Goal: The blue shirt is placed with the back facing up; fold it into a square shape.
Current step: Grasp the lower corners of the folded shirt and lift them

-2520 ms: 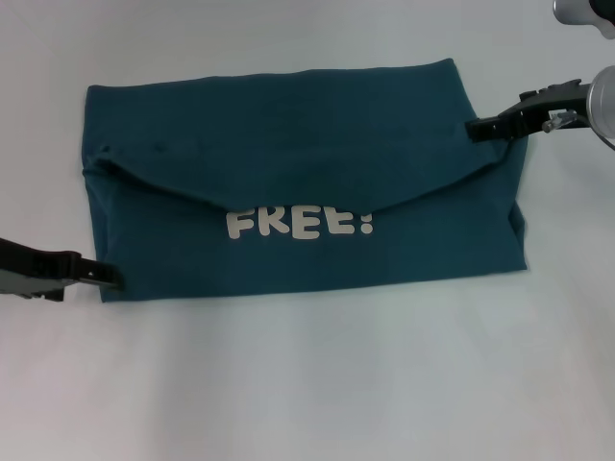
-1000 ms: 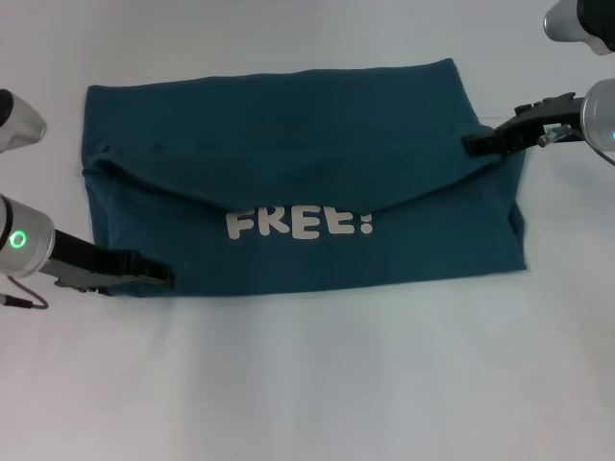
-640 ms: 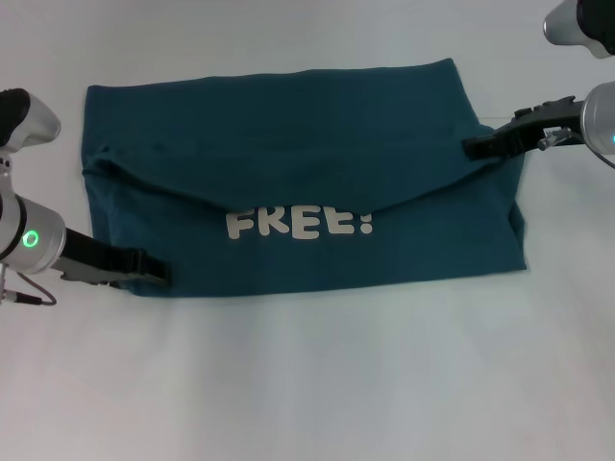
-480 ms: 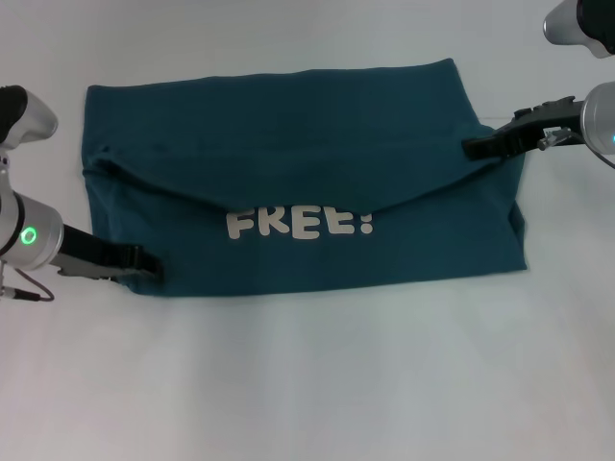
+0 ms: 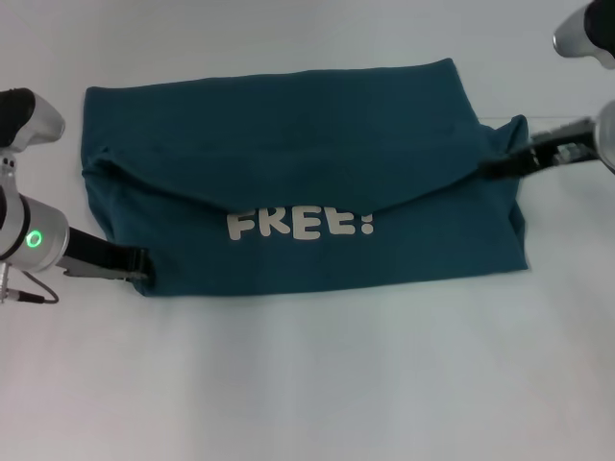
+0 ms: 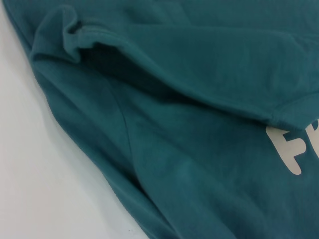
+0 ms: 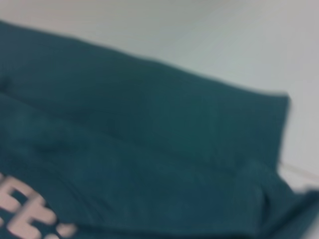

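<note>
Blue shirt [image 5: 307,182]: teal, folded wide, white "FREE!" showing.
Left gripper [image 5: 144,271]: at near-left corner, grip unclear.
Right gripper [image 5: 500,165]: open above the right edge.

The shirt [image 5: 307,163] is dark teal-blue, with white block letters [image 5: 300,224] at its 6 o'clock side; the table [image 5: 307,384] is plain white.

Blue shirt [image 5: 307,182] folded at the table [image 5: 307,384] centre, left gripper [image 5: 144,272] at its near-left corner, right gripper [image 5: 492,165] at its far-right edge
</note>
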You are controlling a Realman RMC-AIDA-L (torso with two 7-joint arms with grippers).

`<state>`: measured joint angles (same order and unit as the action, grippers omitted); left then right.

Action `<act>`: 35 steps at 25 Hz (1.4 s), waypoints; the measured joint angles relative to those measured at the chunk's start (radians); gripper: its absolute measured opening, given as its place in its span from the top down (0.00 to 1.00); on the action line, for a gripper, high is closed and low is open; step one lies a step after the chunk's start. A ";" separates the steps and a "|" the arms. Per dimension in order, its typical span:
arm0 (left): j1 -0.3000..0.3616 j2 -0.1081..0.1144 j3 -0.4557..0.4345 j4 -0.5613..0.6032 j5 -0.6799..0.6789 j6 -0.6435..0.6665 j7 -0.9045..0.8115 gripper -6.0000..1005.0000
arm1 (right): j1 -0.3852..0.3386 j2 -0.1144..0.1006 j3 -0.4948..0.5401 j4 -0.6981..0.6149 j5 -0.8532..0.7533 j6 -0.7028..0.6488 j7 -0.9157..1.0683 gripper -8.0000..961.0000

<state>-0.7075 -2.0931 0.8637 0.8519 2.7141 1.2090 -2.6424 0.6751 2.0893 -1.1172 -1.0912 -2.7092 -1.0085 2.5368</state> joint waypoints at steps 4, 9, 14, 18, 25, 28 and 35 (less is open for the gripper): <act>0.001 -0.002 0.000 0.000 -0.001 0.004 0.009 0.87 | 0.005 0.003 -0.004 -0.024 -0.126 -0.109 0.098 0.04; 0.005 0.000 0.000 -0.001 -0.001 0.006 0.019 0.91 | -0.015 0.004 -0.004 -0.027 -0.113 -0.212 0.103 0.04; 0.005 -0.001 0.000 -0.001 -0.001 0.010 0.029 0.91 | -0.049 0.006 -0.005 -0.025 -0.068 -0.229 0.108 0.04; 0.002 -0.002 0.000 -0.001 -0.001 0.015 0.036 0.91 | -0.067 0.007 0.000 -0.028 -0.047 -0.229 0.115 0.04; 0.005 -0.002 0.000 -0.001 -0.001 0.018 0.043 0.91 | -0.097 0.008 -0.010 -0.009 0.022 -0.174 0.116 0.04; 0.006 -0.002 0.000 -0.001 -0.001 0.018 0.047 0.91 | -0.098 0.007 -0.010 0.015 0.025 -0.155 0.116 0.06; 0.005 -0.002 0.000 -0.001 0.004 0.020 0.049 0.91 | -0.091 0.006 -0.009 0.060 0.026 -0.117 0.122 0.11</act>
<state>-0.7025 -2.0954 0.8637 0.8512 2.7178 1.2288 -2.5935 0.5843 2.0954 -1.1258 -1.0307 -2.6834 -1.1255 2.6589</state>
